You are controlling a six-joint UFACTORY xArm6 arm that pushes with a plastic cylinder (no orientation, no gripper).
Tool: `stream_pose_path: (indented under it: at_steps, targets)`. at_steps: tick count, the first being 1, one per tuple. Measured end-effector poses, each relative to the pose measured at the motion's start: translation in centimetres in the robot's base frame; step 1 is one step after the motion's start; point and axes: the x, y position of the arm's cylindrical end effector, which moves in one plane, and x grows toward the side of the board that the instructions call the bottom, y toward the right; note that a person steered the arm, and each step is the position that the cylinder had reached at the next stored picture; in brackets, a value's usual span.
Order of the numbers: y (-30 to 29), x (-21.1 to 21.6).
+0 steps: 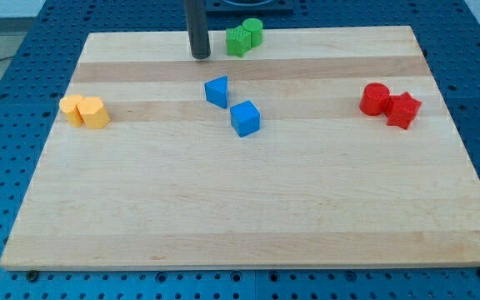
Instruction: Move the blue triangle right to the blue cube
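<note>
The blue triangle (217, 91) lies on the wooden board (248, 208) a little left of centre, in the upper half. The blue cube (245, 118) sits just below and to the right of it, close by, with a small gap between them. My tip (200, 55) is at the end of the dark rod near the view's top. It stands above and slightly left of the blue triangle, apart from it, and left of the green blocks.
Two green blocks (245, 36) sit together at the top edge, right of my tip. Two yellow blocks (85, 111) sit at the left edge. A red cylinder (375, 99) and a red star-shaped block (403, 110) sit at the right.
</note>
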Motion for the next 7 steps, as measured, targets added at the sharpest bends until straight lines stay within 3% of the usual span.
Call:
stream_pose_path:
  at_steps: [4, 6, 7]
  targets:
    - [7.9, 0.3]
    - [3.0, 2.4]
    - [0.4, 1.2]
